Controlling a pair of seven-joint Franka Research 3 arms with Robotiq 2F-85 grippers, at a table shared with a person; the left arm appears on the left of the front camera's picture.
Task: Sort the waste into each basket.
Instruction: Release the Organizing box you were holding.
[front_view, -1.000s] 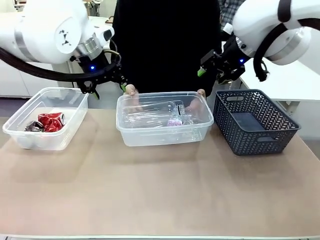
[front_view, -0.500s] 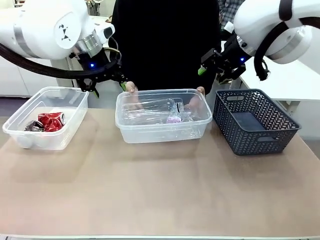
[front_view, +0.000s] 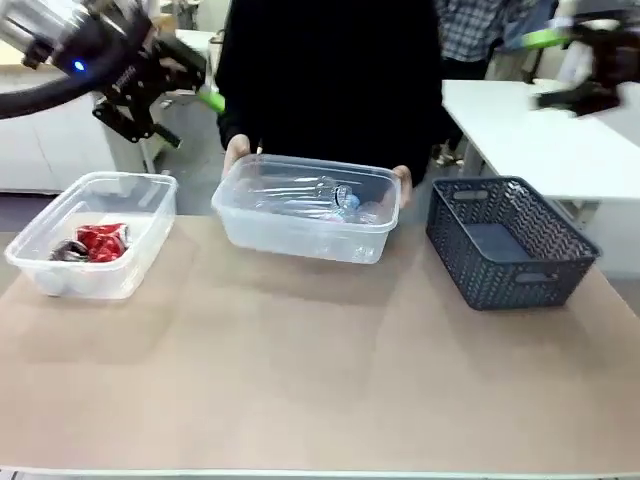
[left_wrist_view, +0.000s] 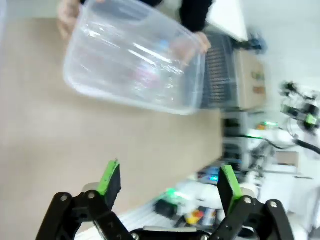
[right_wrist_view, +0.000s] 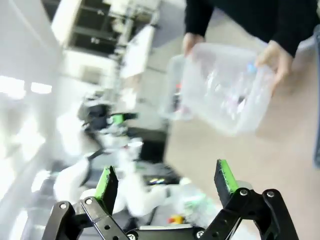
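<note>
the person's hands (front_view: 236, 153) hold the middle tub (front_view: 303, 208) of clear bottles (front_view: 335, 198) lifted at the counter's (front_view: 320, 380) far edge. crushed cans (front_view: 95, 243) sit in the left-corner tub (front_view: 90, 235). left gripper (left_wrist_view: 167, 184) and right gripper (right_wrist_view: 165, 180) both gape wide, empty.

Both grippers, left (front_view: 175, 95) and right (right_wrist_view: 165, 182), raised, jaws wide apart

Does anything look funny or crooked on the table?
Yes: the middle clear plastic tub holding clear plastic bottles is tilted, lifted off the brown table by the person's hands. The crushed red cans in the left clear tub are dented. The dark blue-grey lattice basket sits flat.
</note>
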